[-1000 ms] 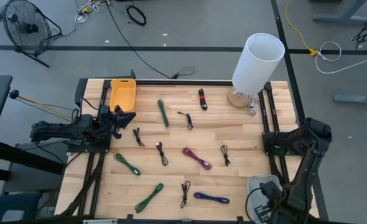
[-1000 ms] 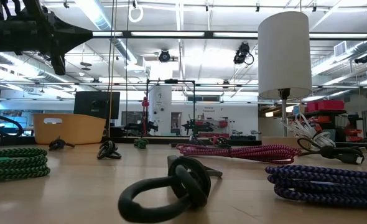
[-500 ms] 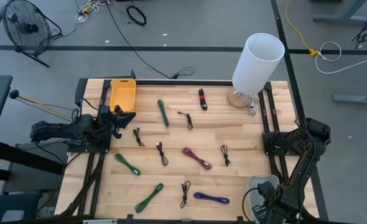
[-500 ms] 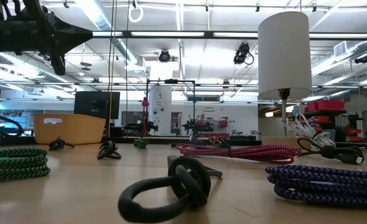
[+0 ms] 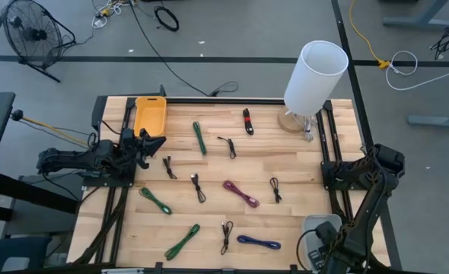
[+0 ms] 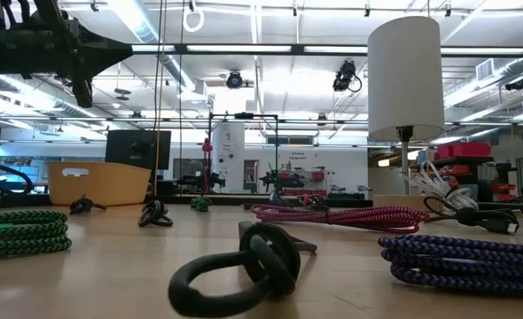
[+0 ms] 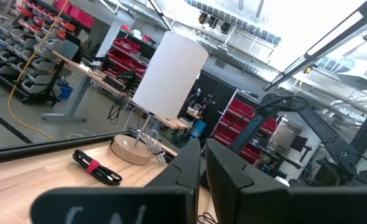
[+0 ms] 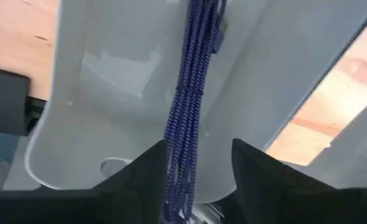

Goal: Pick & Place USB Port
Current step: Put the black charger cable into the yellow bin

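so the cable in play right now is a blue braided usb cable (image 8: 186, 118), lying in a pale grey bin (image 8: 78, 155) right underneath the right gripper's fingers. the fingers stand apart with a clear gap between them, so to me it reads as spread rather than pinching. makes sense, the bin looks like the drop spot.

from the high view that bin (image 5: 316, 227) sits at the near right corner of the wooden table (image 5: 285, 164), with the right arm folded down over it. can see the gripper itself from up there.

the rest of the cables are spread out in little coiled bundles, well apart from each other, which i'd guess is so each can be grabbed on its own: a magenta one (image 5: 240, 192) mid table, another blue one (image 5: 258, 242) near the front edge, green ones like (image 5: 156, 199), and a few black ones like (image 5: 275, 189).

left gripper (image 5: 153, 143) is parked over by the orange tray (image 5: 150, 116) at the far left, fingers (image 7: 190, 171) pressed nearly together with nothing in them, just waiting.

there's also a white lamp (image 5: 316, 76) on a wooden base at the far right.

writing-wise, nothing i can actually read. no brand or label legible anywhere.
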Robot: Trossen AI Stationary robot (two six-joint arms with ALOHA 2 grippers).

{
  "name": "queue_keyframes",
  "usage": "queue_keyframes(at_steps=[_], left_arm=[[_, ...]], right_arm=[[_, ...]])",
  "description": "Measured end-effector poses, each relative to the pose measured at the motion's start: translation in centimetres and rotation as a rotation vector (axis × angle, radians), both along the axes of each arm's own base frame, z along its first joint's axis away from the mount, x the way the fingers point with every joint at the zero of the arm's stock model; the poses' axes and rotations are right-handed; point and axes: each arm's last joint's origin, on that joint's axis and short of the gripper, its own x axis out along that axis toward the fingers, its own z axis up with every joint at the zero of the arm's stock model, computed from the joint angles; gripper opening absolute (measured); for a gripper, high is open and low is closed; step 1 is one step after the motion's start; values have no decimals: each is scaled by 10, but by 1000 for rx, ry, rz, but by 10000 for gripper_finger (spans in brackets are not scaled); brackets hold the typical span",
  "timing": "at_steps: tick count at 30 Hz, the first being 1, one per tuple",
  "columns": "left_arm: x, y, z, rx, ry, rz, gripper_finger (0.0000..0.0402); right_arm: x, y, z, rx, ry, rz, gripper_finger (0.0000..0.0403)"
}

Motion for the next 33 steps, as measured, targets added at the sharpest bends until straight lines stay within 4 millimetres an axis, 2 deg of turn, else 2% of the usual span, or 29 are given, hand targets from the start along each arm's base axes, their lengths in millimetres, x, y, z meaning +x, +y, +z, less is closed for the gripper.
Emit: queue_keyframes(at_steps=[4,8,16,22,27,33], left_arm=[[0,0,0,0,0,0,28],[0,0,0,0,0,0,28],[0,0,0,0,1,0,28],[0,0,0,0,1,0,28],[0,0,0,0,3,0,28],[0,0,-1,0,7,0,28]], right_arm=[[-1,-3,2,-12,-10,10,199],[-3,-10,11,-28,-31,10,198],[-5,-31,39,-53,-233,-3,185],[1,-46,55,-48,-379,-3,183],[18,-58,63,-62,-513,-9,183],[61,-81,66,-72,-626,62,183]])
